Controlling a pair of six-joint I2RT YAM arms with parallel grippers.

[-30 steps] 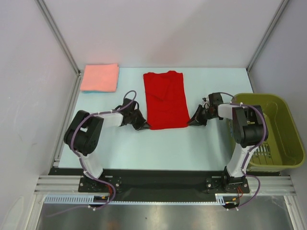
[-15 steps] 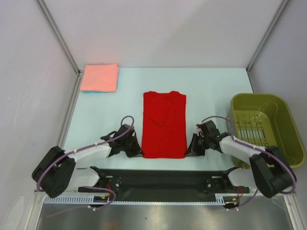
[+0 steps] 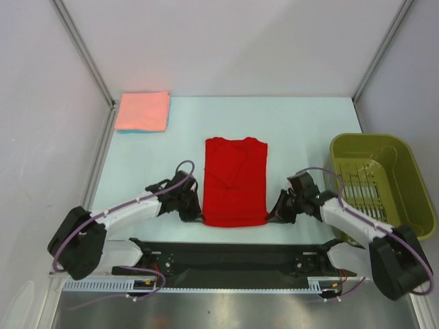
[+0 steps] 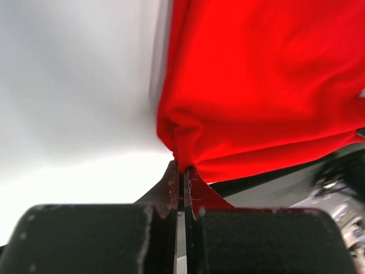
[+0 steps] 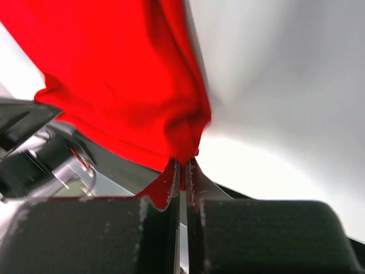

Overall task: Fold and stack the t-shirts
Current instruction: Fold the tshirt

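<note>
Red t-shirt [image 3: 235, 181] spread between left fingers [image 4: 170, 191] and right fingers [image 5: 166, 185], each clamped on near corner.

From the left wrist cam, the red t-shirt [image 4: 274, 85] runs off the top and right edges, and the table [image 4: 74, 85] behind it is just a grey smear. Right wrist cam, same deal: the cloth is cut off at the top and left, and the dark gear [image 5: 34, 154] at lower left is too blurry to name. From above, the right arm [image 3: 350, 219] covers the basket's [image 3: 374, 137] near left corner. How the left gripper [image 3: 197, 216] and right gripper [image 3: 273, 216] meet the shirt's corners is clear from the wrist cams: each pinches the cloth between its fingertips.
</note>
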